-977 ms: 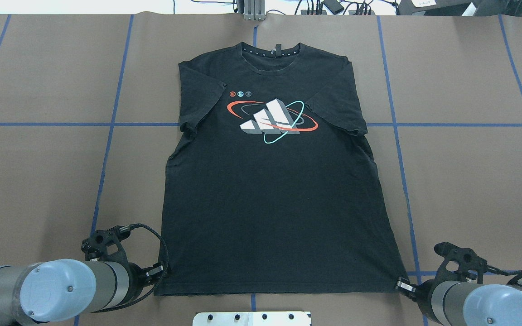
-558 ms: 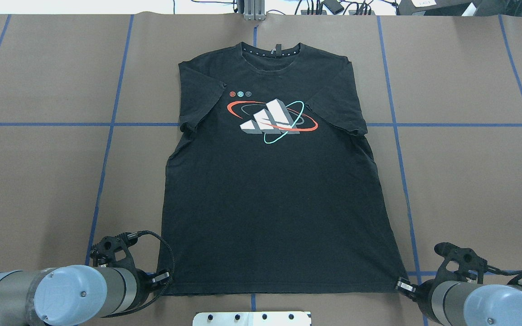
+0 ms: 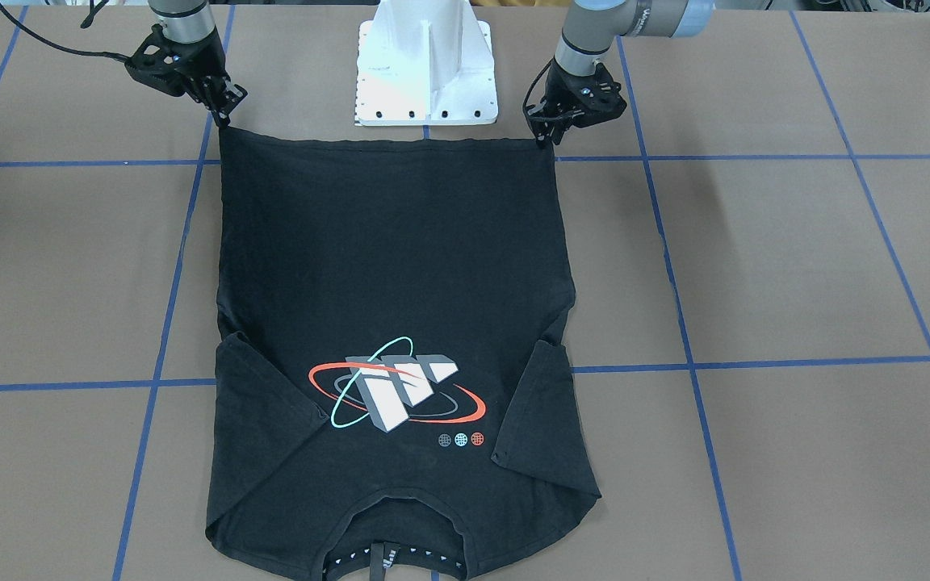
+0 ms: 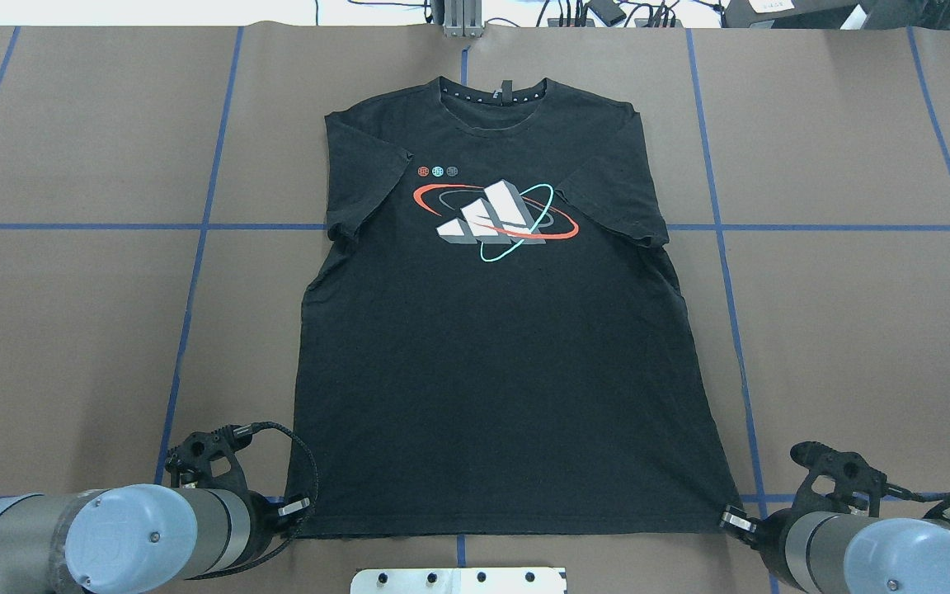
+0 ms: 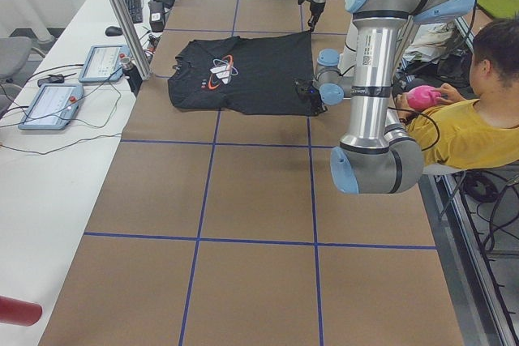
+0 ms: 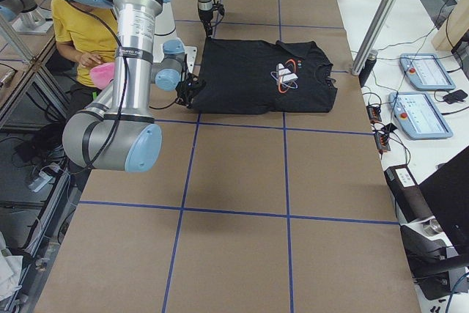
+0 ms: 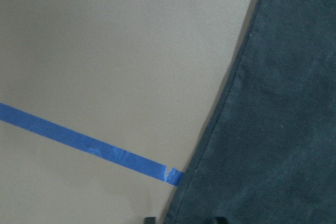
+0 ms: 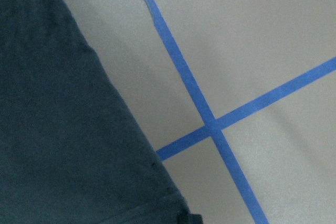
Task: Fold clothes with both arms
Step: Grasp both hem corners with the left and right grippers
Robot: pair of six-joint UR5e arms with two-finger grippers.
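The black T-shirt (image 4: 491,371) lies flat and face up, collar at the far side, hem toward me; it also shows in the front view (image 3: 384,266). My left gripper (image 4: 300,505) (image 3: 544,135) is low at the hem's left corner. In the left wrist view its two fingertips (image 7: 149,220) stand apart on either side of the shirt's edge (image 7: 220,124). My right gripper (image 4: 726,520) (image 3: 224,119) is at the hem's right corner. In the right wrist view its tips (image 8: 191,219) are together on the cloth corner (image 8: 63,129).
The white pedestal base (image 3: 426,73) stands just behind the hem. Blue tape lines (image 4: 195,272) grid the brown table. A person in a yellow shirt (image 5: 462,127) sits beside the robot. Tablets (image 5: 53,103) and cables lie on a side table.
My left gripper has moved slightly right and toward me at the hem's left corner, and partly closed. The right arm and the shirt have not moved.
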